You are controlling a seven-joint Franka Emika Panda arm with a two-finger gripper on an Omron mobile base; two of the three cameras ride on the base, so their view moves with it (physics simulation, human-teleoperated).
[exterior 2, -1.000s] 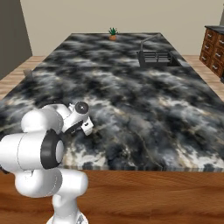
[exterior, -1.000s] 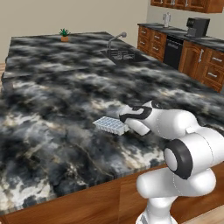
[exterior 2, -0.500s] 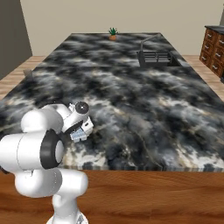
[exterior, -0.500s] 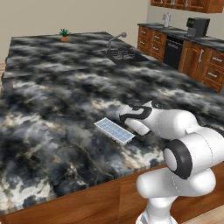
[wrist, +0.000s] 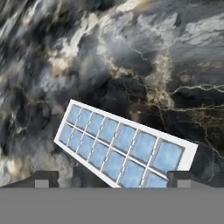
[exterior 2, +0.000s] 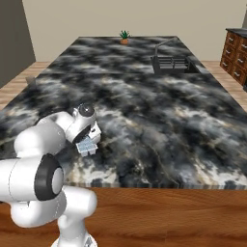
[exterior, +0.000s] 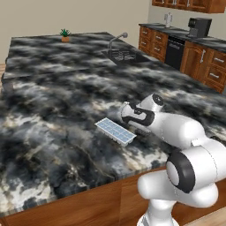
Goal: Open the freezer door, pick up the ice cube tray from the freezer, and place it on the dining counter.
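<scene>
The ice cube tray (exterior: 115, 131) lies flat on the black marble dining counter (exterior: 57, 101), near its front edge. It is pale grey-white with two rows of light blue cells. My gripper (exterior: 132, 128) hovers just over the tray's right end, open, with nothing held. In the hand view the tray (wrist: 122, 146) runs slantwise below the gripper (wrist: 113, 180), whose dark fingertips (wrist: 46, 179) stand wide apart on either side of it. From the right base view the tray (exterior 2: 87, 147) peeks out under the gripper (exterior 2: 89, 140). The freezer and the freezer door are out of view.
A sink with a curved faucet (exterior: 122, 53) is set into the far right of the counter. A small potted plant (exterior: 65, 34) stands at the far end. Wooden cabinets (exterior: 194, 59) with a coffee machine (exterior: 197, 27) line the right wall.
The tray was held tilted a little above the counter. The jaws have opened wide and the tray now rests flat on the marble. The arm has barely moved.
</scene>
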